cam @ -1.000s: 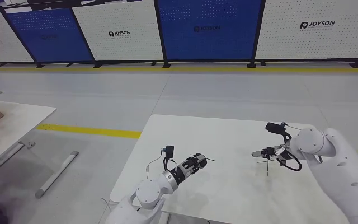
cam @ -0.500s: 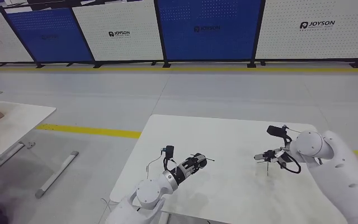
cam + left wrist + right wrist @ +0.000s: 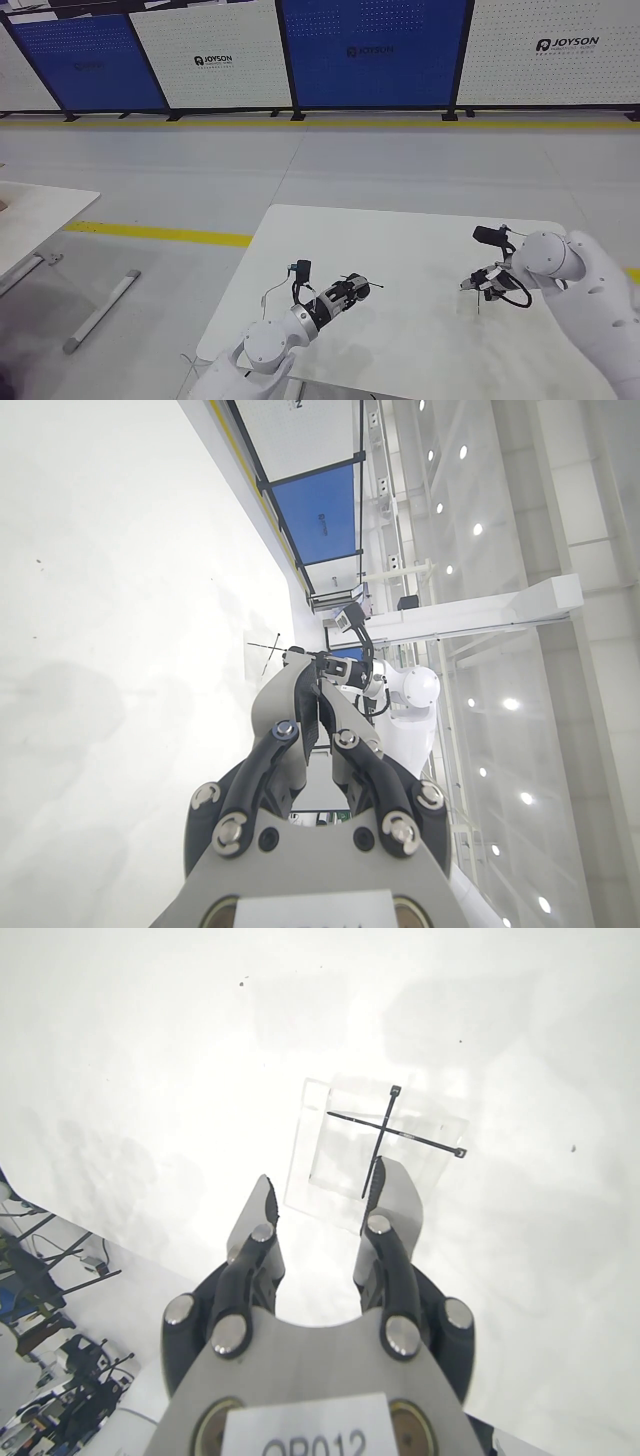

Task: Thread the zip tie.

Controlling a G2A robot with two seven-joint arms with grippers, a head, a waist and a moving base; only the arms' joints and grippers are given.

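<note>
White table: sound. Left gripper: fingers pressed together, well apart at 9 o'clock of the work. Right gripper: spread above clear sheet at table's 3 o'clock. Two crossed zip ties lie on it. Judged light, springy, slick; pinch mid-strap, near the head.

The glossy white right arm carried black cables; the right gripper had grey fingers, black linkages, round screws and seemingly a printed label.
</note>
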